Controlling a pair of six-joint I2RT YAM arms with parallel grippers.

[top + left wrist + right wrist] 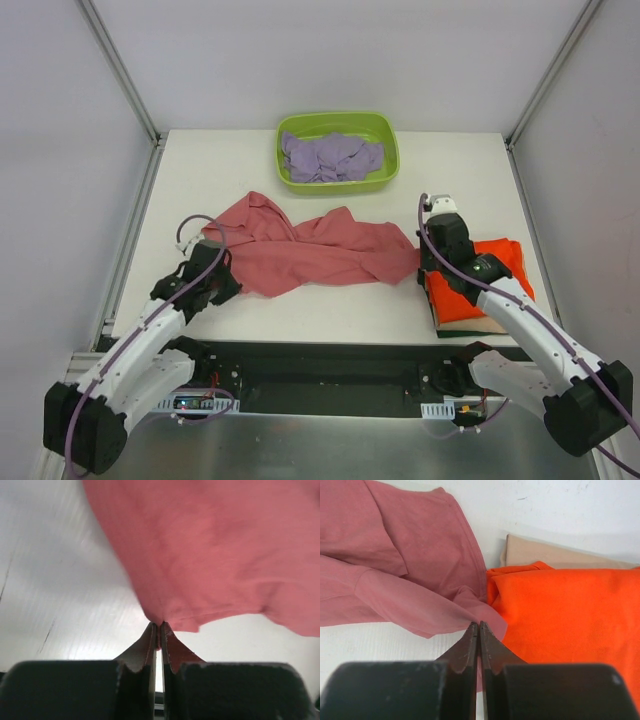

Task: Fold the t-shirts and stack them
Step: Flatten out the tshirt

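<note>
In the top view, the salmon-red t-shirt (310, 255) lies crumpled across the middle of the white table (330, 305). My left gripper (222, 260) is at its left end and my right gripper (424, 268) at its right end. At the right of the frame the orange t-shirt (500, 265) sits folded on top of a tan t-shirt (495, 326). At the top centre, a lavender t-shirt (330, 157) is bunched inside the green tub (392, 150).

In the left wrist view, my left gripper (158, 628) has its 2 fingers pressed together on a hem corner of the salmon-red t-shirt (215, 545), which fills the upper right.

In the right wrist view, my right gripper (478, 627) is clamped the same way on a fold of the salmon-red t-shirt (395, 560). That fold touches the orange t-shirt's left edge, and the tan t-shirt pokes out above it.
</note>
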